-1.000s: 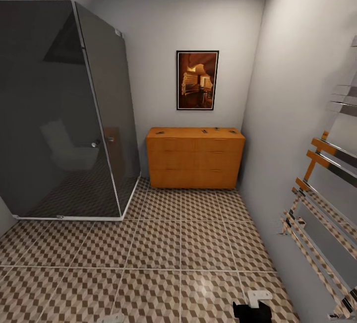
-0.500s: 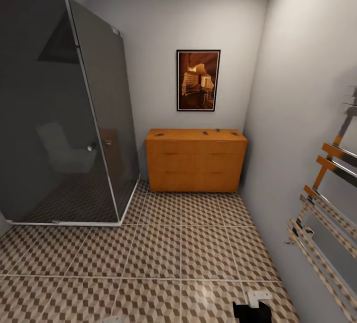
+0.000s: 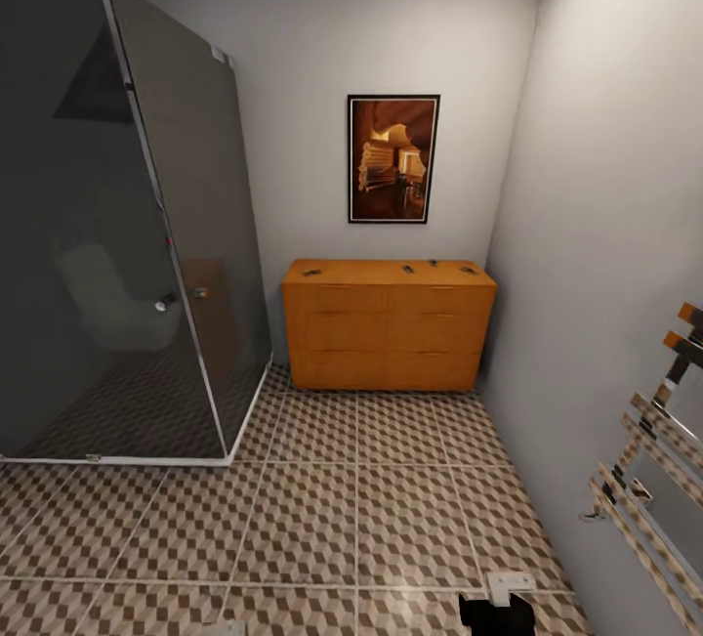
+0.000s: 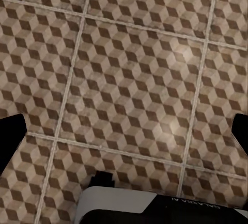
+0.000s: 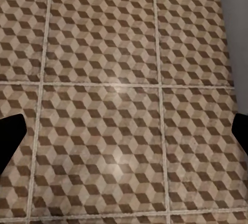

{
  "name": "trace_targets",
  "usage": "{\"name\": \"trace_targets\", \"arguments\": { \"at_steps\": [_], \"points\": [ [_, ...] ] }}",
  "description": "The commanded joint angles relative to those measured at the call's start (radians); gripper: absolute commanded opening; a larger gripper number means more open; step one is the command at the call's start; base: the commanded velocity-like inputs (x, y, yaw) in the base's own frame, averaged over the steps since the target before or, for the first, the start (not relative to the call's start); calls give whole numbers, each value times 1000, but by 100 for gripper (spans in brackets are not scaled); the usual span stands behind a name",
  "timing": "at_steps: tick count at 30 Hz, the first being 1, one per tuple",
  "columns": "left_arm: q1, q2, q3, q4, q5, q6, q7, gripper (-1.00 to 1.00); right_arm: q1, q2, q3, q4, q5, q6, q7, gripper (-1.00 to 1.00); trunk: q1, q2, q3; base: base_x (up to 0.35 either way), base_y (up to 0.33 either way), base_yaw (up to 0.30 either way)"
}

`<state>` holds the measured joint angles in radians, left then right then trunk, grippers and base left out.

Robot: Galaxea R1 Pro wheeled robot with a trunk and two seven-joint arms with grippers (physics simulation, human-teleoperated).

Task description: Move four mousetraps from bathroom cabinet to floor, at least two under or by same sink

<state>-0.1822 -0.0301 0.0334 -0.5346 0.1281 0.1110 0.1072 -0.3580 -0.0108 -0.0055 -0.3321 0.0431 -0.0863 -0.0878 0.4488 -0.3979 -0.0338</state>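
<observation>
Both tools are spread wide with nothing between the fingers. In the left wrist view the left tool (image 4: 124, 131) just has its dark fingertips (image 4: 11, 133) poking in at the edges, hanging over the bathroom floor (image 4: 129, 79). Same deal for the right tool (image 5: 124, 136), black fingertips (image 5: 10, 136) apart above the cube-pattern tiles, with a strip of grey wall off to one side.

Well ahead of both tools, against the far wall, sits the cabinet (image 3: 388, 333), its long side running across the room. The mousetraps are on its flat top: one (image 3: 311, 273) near the left end, two more (image 3: 408, 269) (image 3: 431, 264) right of the middle, and one (image 3: 469, 271) near the right end. They're too small to tell which way each points.

Left of the cabinet is a dark glass shower enclosure (image 3: 117, 226), above it a framed picture (image 3: 392, 158), and a chrome towel rail (image 3: 654, 489) on the right wall, closer to the right tool.
</observation>
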Motion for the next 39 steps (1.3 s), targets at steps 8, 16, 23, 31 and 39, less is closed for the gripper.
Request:
{"name": "trace_targets", "arguments": {
  "at_steps": [8,16,23,31,39],
  "points": [
    [0,-1,2,-2,10,6,2,100,-1,0,-1,1,4,-4,-3,100,1,-2,-2,326,0,0],
    [0,-1,2,-2,10,6,2,100,-1,0,-1,1,4,-7,-3,100,1,-2,-2,326,0,0],
    [0,-1,2,-2,10,3,1,100,-1,-1,-1,1,4,-19,-5,100,1,-2,-2,286,0,0],
    [0,-2,2,-1,10,-1,0,100,-1,0,0,1,4,-22,-5,100,1,-2,-2,76,0,0],
    [0,-2,-14,-1,10,3,4,100,-1,0,-1,1,4,-23,-5,100,1,-2,-2,248,-30,0]
  ]
}}
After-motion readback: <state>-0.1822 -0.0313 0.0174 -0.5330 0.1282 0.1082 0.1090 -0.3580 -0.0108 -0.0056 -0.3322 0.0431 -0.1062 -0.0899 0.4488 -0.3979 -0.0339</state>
